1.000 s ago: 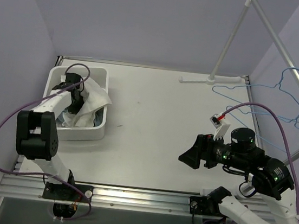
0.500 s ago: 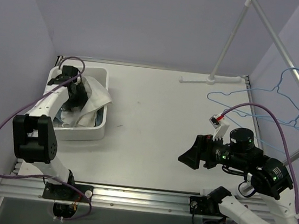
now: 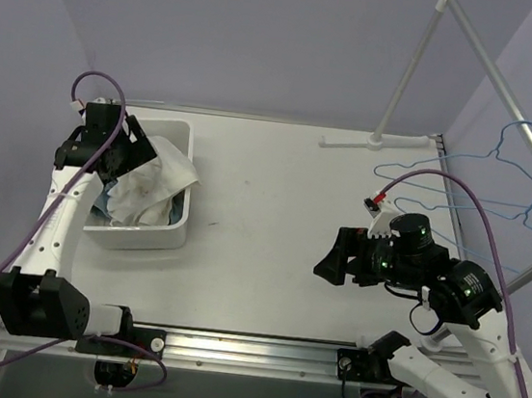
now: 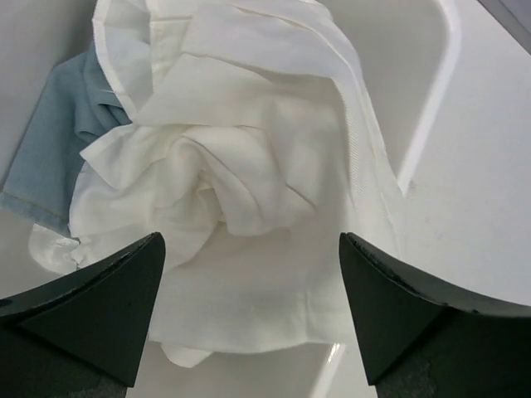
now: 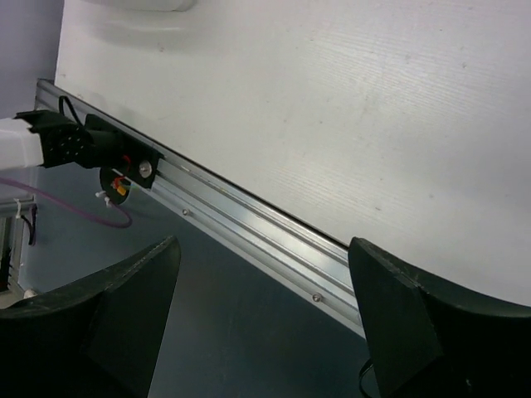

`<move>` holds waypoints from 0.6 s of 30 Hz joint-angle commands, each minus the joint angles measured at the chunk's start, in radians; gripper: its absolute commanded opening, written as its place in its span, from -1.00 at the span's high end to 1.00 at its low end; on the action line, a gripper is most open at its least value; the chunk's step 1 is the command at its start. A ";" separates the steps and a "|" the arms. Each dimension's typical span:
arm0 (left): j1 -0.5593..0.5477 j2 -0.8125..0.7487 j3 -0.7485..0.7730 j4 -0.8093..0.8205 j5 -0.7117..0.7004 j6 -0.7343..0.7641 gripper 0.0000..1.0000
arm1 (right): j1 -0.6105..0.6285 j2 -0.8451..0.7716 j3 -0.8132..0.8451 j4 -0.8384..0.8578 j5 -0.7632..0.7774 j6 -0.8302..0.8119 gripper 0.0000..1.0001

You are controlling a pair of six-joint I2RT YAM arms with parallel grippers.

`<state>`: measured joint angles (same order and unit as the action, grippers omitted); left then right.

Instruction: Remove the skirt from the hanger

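You'll find the skirt (image 4: 241, 182) crumpled in the white bin (image 3: 159, 236), creamy white, its folds bunched over a blue garment (image 4: 62, 141). Your left gripper (image 4: 250, 249) hangs wide open above it, holding nothing. Your right gripper (image 5: 264, 249) gapes empty over the table (image 5: 332, 83) at its near edge.

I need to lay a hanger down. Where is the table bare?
Bare: the middle of the table, from the bin to the right gripper and back to the rack foot. Crowded: the bin, heaped with cloth, and the right edge under the hangers.
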<state>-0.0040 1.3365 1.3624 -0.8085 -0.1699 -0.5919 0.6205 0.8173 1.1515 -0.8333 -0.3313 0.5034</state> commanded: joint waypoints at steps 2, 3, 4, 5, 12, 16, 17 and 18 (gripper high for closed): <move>-0.060 -0.043 0.087 -0.024 0.012 -0.019 -0.88 | -0.007 0.034 0.004 0.005 0.104 0.018 -0.56; -0.107 -0.034 0.131 -0.032 0.013 -0.010 -0.88 | -0.007 0.042 0.004 0.008 0.135 0.023 -0.57; -0.140 -0.028 0.156 -0.035 0.013 0.003 -0.88 | -0.007 0.046 0.004 0.011 0.146 0.024 -0.57; -0.177 -0.017 0.180 -0.043 0.012 0.030 -0.88 | -0.007 0.048 0.004 0.016 0.153 0.026 -0.57; -0.553 0.052 0.343 -0.067 -0.109 0.054 -0.88 | -0.007 0.100 0.013 0.005 0.250 0.064 -0.59; -0.677 0.035 0.325 -0.037 -0.091 0.018 -0.88 | -0.007 0.095 0.008 -0.012 0.302 0.081 -0.61; -0.689 0.029 0.302 -0.031 -0.082 0.012 -0.88 | -0.005 0.091 0.005 -0.012 0.317 0.084 -0.62; -0.700 0.011 0.290 -0.023 -0.069 0.004 -0.88 | -0.007 0.082 0.001 -0.015 0.327 0.087 -0.62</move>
<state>-0.6792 1.3849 1.6653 -0.8566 -0.2344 -0.5659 0.6205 0.9146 1.1515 -0.8261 -0.0864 0.5686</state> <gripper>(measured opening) 0.940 0.808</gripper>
